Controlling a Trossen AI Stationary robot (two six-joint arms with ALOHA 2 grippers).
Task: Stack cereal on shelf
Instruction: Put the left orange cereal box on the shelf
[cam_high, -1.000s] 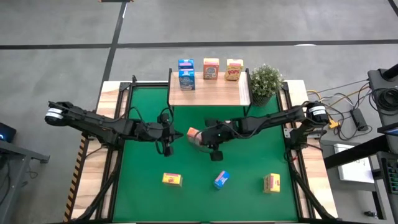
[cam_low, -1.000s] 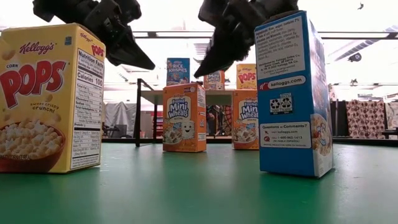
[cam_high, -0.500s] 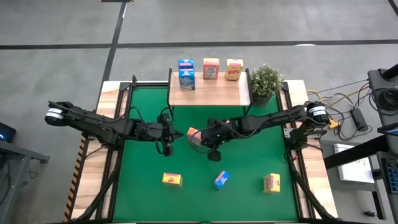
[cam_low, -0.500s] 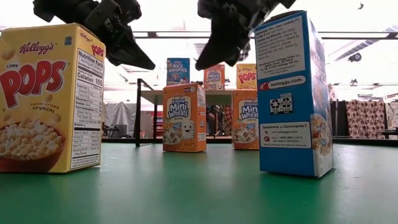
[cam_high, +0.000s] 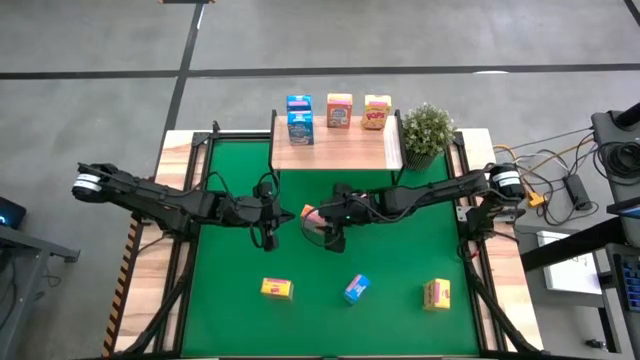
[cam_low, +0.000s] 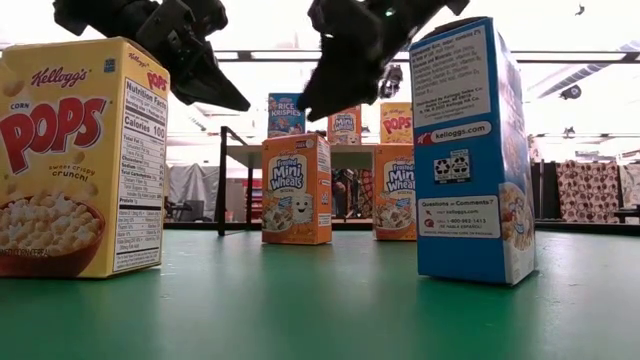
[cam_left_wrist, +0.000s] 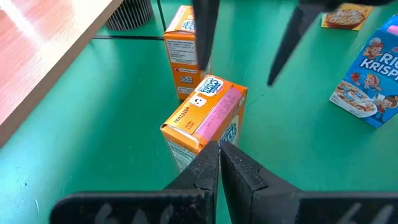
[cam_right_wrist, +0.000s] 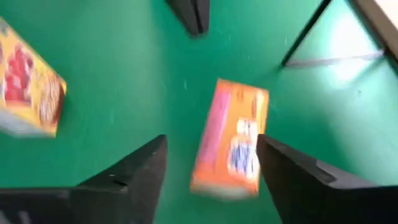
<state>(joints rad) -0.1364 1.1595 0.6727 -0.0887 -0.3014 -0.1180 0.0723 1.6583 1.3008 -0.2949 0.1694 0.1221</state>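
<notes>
Two orange cereal boxes (cam_low: 297, 188) (cam_low: 395, 190) stand upright on the green mat. My right gripper (cam_high: 322, 222) hangs open above them, and in the right wrist view (cam_right_wrist: 211, 142) its fingers stand on either side of one orange box (cam_right_wrist: 233, 143) without touching it. My left gripper (cam_left_wrist: 219, 149) is shut and empty, hovering just left of the nearer orange box (cam_left_wrist: 205, 118). The wooden shelf (cam_high: 350, 152) holds two blue boxes (cam_high: 299, 118), one behind the other, an orange box (cam_high: 339, 110) and a yellow box (cam_high: 376, 112).
A yellow box (cam_high: 277, 288), a blue box (cam_high: 356, 288) and another yellow box (cam_high: 437, 293) stand near the mat's front edge. A green potted plant (cam_high: 427, 130) stands right of the shelf. The shelf's black legs (cam_right_wrist: 305, 37) rise just behind the orange boxes.
My right gripper has gone toward the table's left, now opening, over the orange boxes and closer to my left gripper. The boxes have stayed where they were.
</notes>
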